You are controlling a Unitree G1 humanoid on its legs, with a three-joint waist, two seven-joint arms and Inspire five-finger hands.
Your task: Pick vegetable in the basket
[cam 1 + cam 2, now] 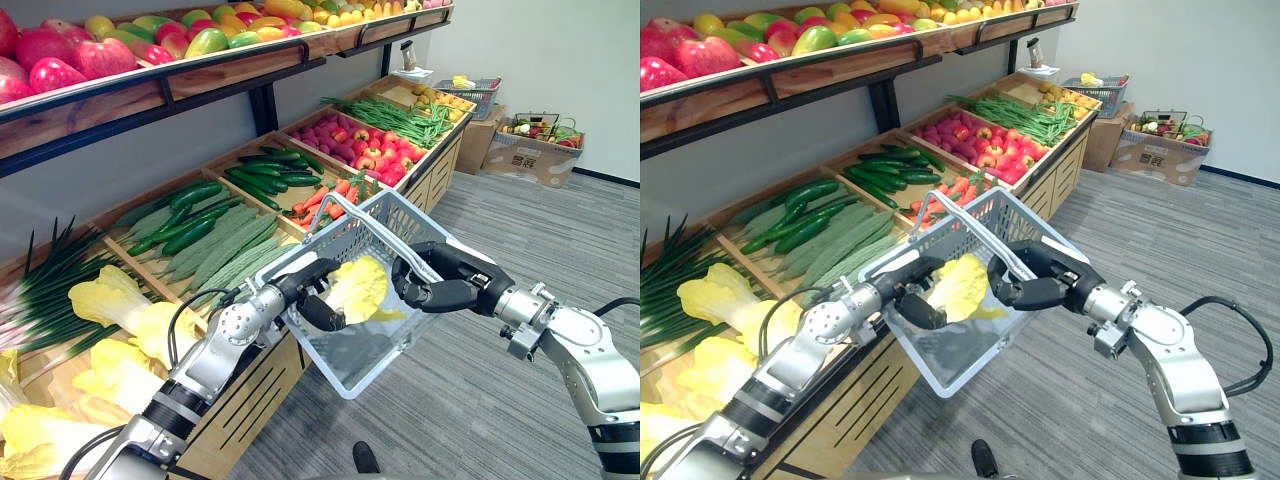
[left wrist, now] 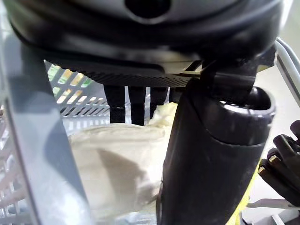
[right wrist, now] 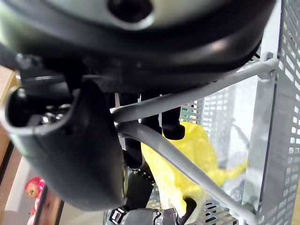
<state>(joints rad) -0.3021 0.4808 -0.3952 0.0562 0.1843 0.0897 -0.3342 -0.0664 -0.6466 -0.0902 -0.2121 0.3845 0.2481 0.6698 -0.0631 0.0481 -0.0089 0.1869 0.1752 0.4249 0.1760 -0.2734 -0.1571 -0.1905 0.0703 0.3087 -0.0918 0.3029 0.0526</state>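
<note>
**A:** Left hand, fingers?

**B:** We see the left hand (image 1: 308,288) reaching inside the basket (image 1: 380,225). Its fingers lie close together over the top of the yellow cabbage (image 1: 360,288) and the thumb curls in under it, so the leaf is pinched between them. The left wrist view agrees: fingers on the far side of the pale leaf, thumb on the near side.

**A:** So the vegetable is where?

**B:** Inside the basket, against the side nearest the left hand and above the floor of the basket. We cannot tell whether any of it touches the basket wall.

**A:** Right hand?

**B:** The right hand (image 1: 440,280) is at the basket's other rim, with its fingers hooked round the two grey handles (image 3: 220,83). In the right wrist view both bars pass under the curled fingers. The basket hangs tilted from that grip.

**A:** Surroundings?

**B:** The basket sits just off the front edge of the wooden produce stand, over grey floor (image 1: 520,230). Nearest on the stand are loose cabbages (image 1: 115,300) and green onions (image 1: 50,280). Further along we see pale ridged gourds (image 1: 225,250), dark cucumbers (image 1: 190,215), carrots (image 1: 325,195), red apples (image 1: 350,145) and green beans (image 1: 400,120). Red and yellow fruit (image 1: 60,50) is on the upper shelf. A cardboard box (image 1: 530,150) of produce stands by the far wall.
</note>
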